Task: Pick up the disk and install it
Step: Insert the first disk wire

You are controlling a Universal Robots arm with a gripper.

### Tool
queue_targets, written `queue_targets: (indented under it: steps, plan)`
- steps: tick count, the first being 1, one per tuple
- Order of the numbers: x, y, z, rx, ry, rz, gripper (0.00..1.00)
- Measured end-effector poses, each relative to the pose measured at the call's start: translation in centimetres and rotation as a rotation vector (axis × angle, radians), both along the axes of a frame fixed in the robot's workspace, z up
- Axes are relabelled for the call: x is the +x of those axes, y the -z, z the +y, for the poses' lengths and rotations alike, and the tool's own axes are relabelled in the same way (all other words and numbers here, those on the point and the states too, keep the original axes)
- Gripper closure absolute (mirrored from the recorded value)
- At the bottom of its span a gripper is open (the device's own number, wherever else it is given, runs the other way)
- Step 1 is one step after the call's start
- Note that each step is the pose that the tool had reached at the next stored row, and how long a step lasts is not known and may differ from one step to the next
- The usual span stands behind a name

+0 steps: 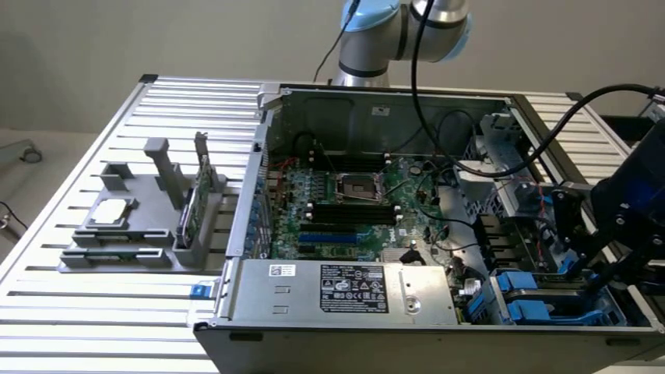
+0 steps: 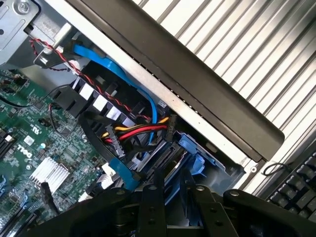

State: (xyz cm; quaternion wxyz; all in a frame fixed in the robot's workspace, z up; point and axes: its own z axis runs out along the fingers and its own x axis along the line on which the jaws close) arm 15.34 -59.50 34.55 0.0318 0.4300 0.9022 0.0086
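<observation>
The disk [image 1: 538,305], blue at its sides, sits in the computer box [image 1: 343,288] on a stripy silver desk [image 1: 114,327]. I cannot tell whether the black claw [image 2: 175,197] grips.

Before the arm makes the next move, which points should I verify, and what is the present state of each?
1. Case open at the top: ok.
2. End effector facing the blue drive bay: ok.
3. Disk in the grasp: cannot tell.
4. Red and yellow cables away from the bay: not ok, they lie close beside it.
5. End effector apart from the motherboard: ok.
</observation>
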Motion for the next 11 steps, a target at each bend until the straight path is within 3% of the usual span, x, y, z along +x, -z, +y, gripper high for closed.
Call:
queue_targets:
  steps: [5,11]
  plan:
    - [0.23,0.0,0.16,0.0056,0.01,0.0001,0.73]
    - [0.67,0.01,0.36,0.017,0.018,0.0001,0.73]
